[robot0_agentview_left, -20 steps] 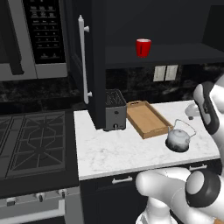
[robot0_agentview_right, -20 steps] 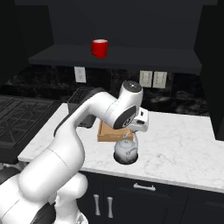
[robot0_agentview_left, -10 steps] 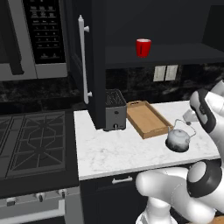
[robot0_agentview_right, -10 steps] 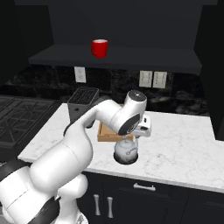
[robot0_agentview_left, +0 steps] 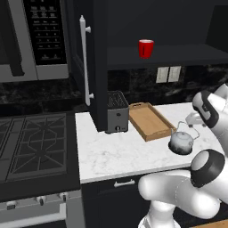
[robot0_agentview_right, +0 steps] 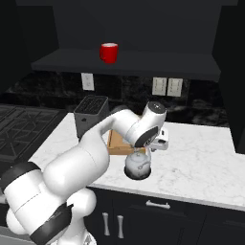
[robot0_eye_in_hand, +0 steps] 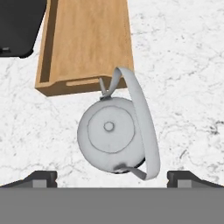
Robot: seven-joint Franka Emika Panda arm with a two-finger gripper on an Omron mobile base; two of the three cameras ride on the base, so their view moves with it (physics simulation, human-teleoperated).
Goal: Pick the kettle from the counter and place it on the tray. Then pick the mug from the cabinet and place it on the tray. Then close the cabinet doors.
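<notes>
The silver-grey kettle (robot0_agentview_left: 181, 141) (robot0_agentview_right: 138, 166) (robot0_eye_in_hand: 114, 135) stands on the white marble counter (robot0_agentview_left: 116, 151) (robot0_agentview_right: 201, 158), just off the near short end of the wooden tray (robot0_agentview_left: 149, 120) (robot0_agentview_right: 115, 143) (robot0_eye_in_hand: 87, 39). My gripper (robot0_agentview_right: 142, 152) (robot0_eye_in_hand: 113, 177) hovers right above the kettle, open. Its fingertips (robot0_eye_in_hand: 37, 178) stand wide apart on either side of the kettle's body and touch nothing. The arched handle leans toward the right fingertip. The red mug (robot0_agentview_left: 145, 48) (robot0_agentview_right: 109, 52) sits on the shelf of the black cabinet (robot0_agentview_left: 178, 55). Both cabinet doors stand open.
A black-and-silver toaster (robot0_agentview_left: 117, 111) (robot0_agentview_right: 90, 115) stands left of the tray, beside the open left door. The microwave (robot0_agentview_left: 35, 40) hangs over the stovetop (robot0_agentview_left: 35, 142) at the left. Wall outlets (robot0_agentview_right: 167, 87) are behind the counter. Bare marble lies right of the kettle (robot0_agentview_right: 206, 162).
My hand has come down and a little to the right, closer over the kettle. The kettle, tray and mug have not moved.
</notes>
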